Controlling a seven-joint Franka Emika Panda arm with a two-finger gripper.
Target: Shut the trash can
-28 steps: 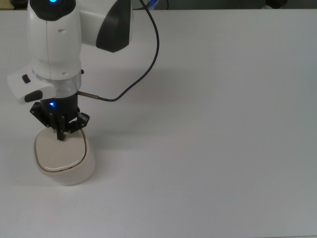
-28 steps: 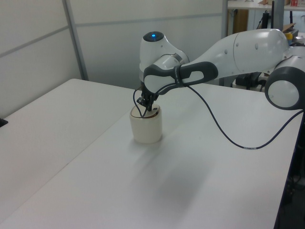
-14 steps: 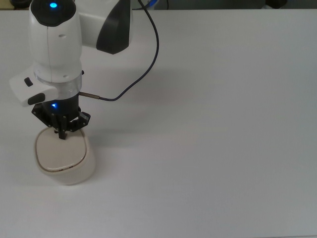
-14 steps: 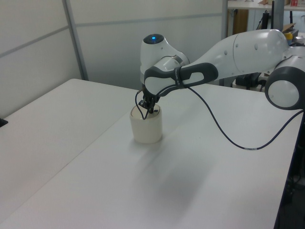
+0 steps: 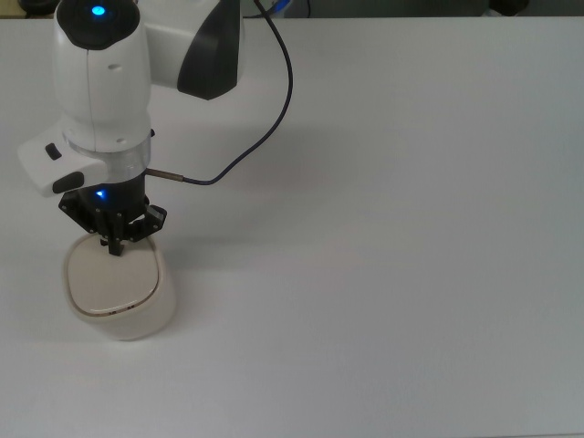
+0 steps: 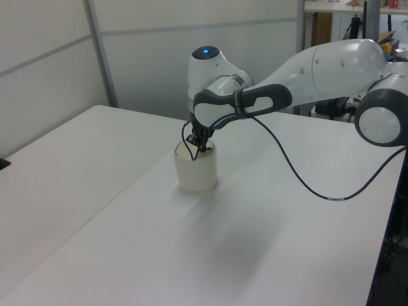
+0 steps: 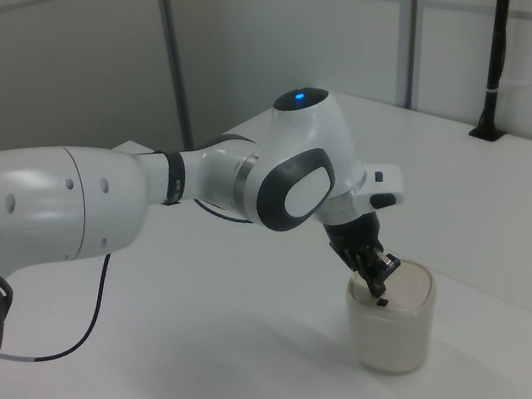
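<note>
- We see the trash can (image 5: 117, 290) standing on the white table (image 5: 392, 274) near the top view's lower left corner; in the left view it sits toward the table's middle (image 6: 196, 167), and in the right view at the lower right (image 7: 389, 325).
- Its beige lid (image 5: 109, 278) lies flat on the cream body, and a small dark mark shows on it in the right view just below the fingertips.
- The arm (image 6: 331, 67) reaches in from the left view's right, its wrist bent so the black gripper (image 5: 114, 245) points down at the lid's edge nearest the arm.
- In the right view the gripper (image 7: 377, 274) tilts down toward the right, its tips on or just above the lid; we cannot tell whether they touch.
- The fingers appear drawn close together with nothing between them, a clenched pincer.
- A dark cable (image 5: 265, 119) loops from the wrist up past the arm in the top view.
- A blue light glows on the arm's wrist housing (image 6: 205, 51).
</note>
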